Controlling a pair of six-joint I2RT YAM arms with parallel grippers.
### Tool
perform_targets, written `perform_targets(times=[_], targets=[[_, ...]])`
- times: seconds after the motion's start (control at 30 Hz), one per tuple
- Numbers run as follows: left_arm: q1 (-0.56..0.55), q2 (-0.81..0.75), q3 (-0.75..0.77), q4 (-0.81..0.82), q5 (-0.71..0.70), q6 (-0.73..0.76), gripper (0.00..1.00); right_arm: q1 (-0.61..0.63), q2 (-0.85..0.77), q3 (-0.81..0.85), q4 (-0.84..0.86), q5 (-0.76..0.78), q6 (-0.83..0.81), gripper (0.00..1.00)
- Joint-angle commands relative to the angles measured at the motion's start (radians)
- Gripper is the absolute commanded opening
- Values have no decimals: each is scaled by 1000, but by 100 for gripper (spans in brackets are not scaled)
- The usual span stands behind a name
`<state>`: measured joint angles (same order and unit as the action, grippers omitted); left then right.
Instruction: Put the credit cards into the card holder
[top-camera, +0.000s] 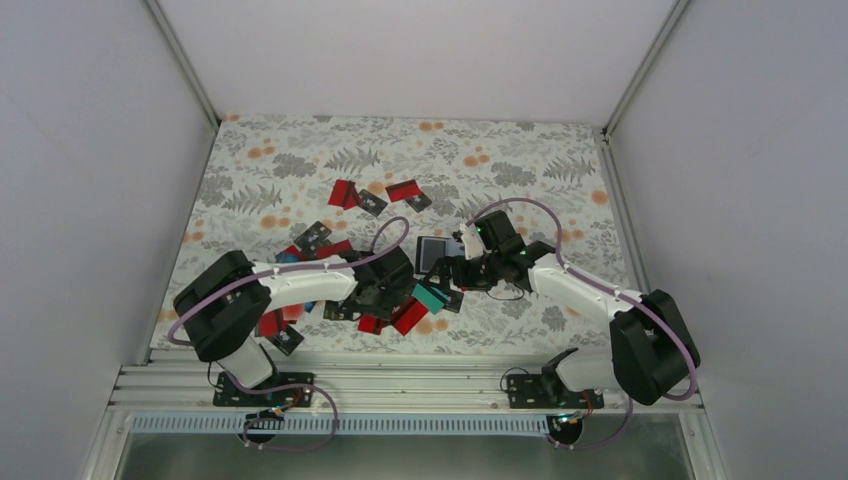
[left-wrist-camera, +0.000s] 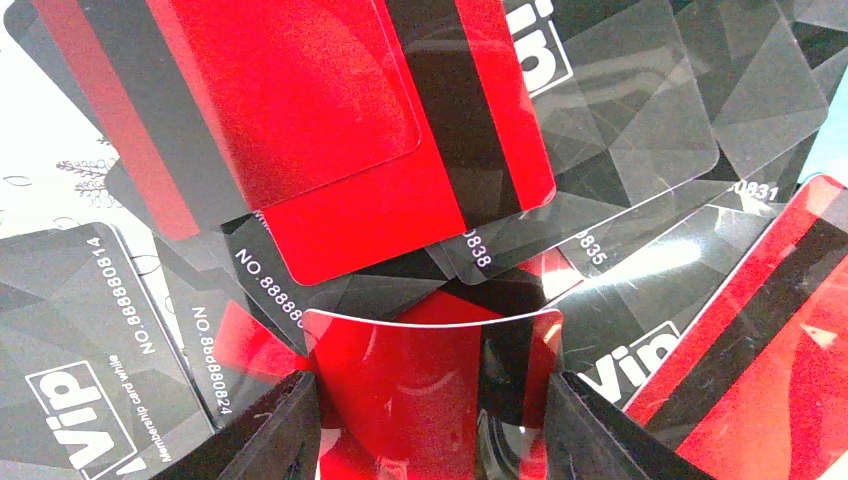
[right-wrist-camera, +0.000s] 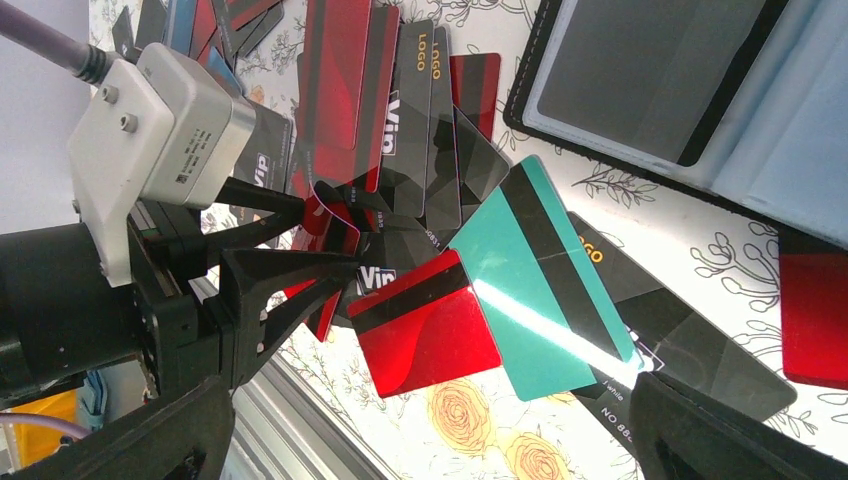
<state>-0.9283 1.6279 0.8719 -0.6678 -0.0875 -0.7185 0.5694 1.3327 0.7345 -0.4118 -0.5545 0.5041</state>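
- Overhead, the matte-black card holder (top-camera: 437, 252) lies open on the floral desk (top-camera: 300, 160), between the left claw (top-camera: 385, 283) and the right claw (top-camera: 455, 272).
- Left wrist: the left claw grasps a glossy red card (left-wrist-camera: 400, 370) by its edges, bowing it above overlapping credit cards (left-wrist-camera: 640, 150).
- Right wrist: the right claw's fingers (right-wrist-camera: 690, 430) spread wide, released, over a teal card (right-wrist-camera: 540, 280).

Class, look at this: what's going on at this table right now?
Two robot arms are working to put loose credit cards into a card holder. The left claw pinches a red card, bowed in its grip, above the rest. The right claw hangs open near the card holder, which lies spread open. No card is going in yet.
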Motion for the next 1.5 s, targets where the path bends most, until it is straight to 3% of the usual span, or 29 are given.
perform_targets(times=[0.0, 0.6, 0.83, 1.27, 1.47], targets=[[3, 40, -50, 33, 71, -2, 51, 9, -15, -6, 8, -16, -3, 100], [3, -135, 10, -20, 86, -6, 49, 9, -14, -27, 68, -119, 23, 100], [0, -187, 24, 2, 94, 18, 48, 11, 10, -53, 143, -231, 46, 99], [-18, -250, 33, 91, 115, 151, 45, 11, 92, 7, 137, -354, 40, 91], [-39, -253, 44, 118, 122, 218, 45, 18, 151, 33, 150, -397, 56, 83]])
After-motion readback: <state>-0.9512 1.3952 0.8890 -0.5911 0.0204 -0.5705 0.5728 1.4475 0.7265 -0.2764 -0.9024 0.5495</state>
